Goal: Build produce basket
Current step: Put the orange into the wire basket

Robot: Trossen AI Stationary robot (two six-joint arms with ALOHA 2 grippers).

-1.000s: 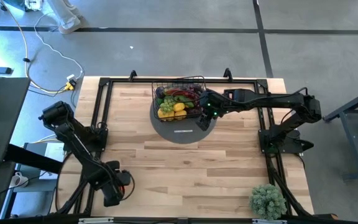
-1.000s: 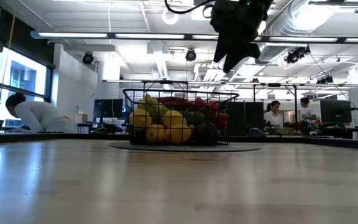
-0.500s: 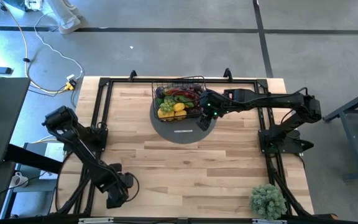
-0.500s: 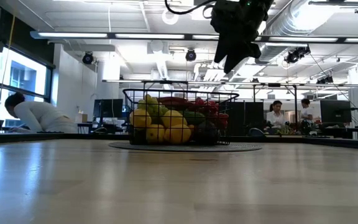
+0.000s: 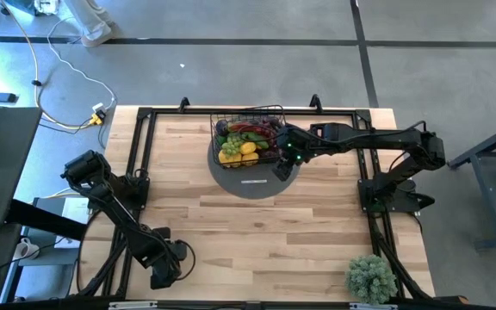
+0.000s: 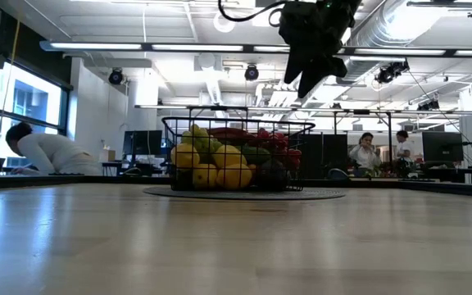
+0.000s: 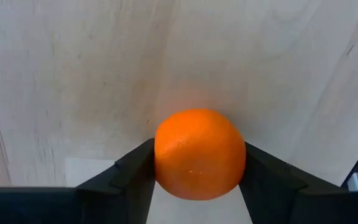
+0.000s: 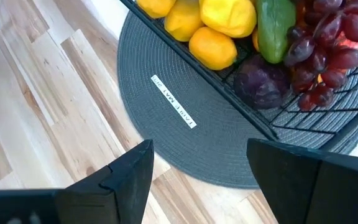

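Note:
The black wire basket [image 5: 246, 138] stands on the grey round mat [image 5: 253, 182] at the table's far middle. It is filled with produce [image 6: 228, 160]: lemons, grapes, a green piece and a purple eggplant [image 8: 260, 81]. My right gripper [image 8: 201, 168] is open and hovers above the mat's near-right part beside the basket [image 8: 229, 93], high over its right end in the low view [image 6: 310, 57]. My left gripper [image 5: 164, 267] is near the table's near-left corner, closing on a round orange fruit [image 7: 199, 154]. My left gripper has the orange fruit between its two fingers [image 7: 135, 171], one on each opposite side of it [image 7: 160, 155]. The fingers come from above, pointing down at the table top. The fruit rests on the wood.
A bushy green potted plant [image 5: 370, 277] stands at the near-right corner. A black frame [image 5: 145, 116] runs along the table's far, left and right edges. Bare wood [image 5: 257, 241] lies between the mat and the near edge. People [image 6: 47, 152] are in the room behind.
My left arm has shifted a little toward the table's right and near edge, coming down to the orange fruit, and is now closing on it. The basket and the right arm have stayed in place.

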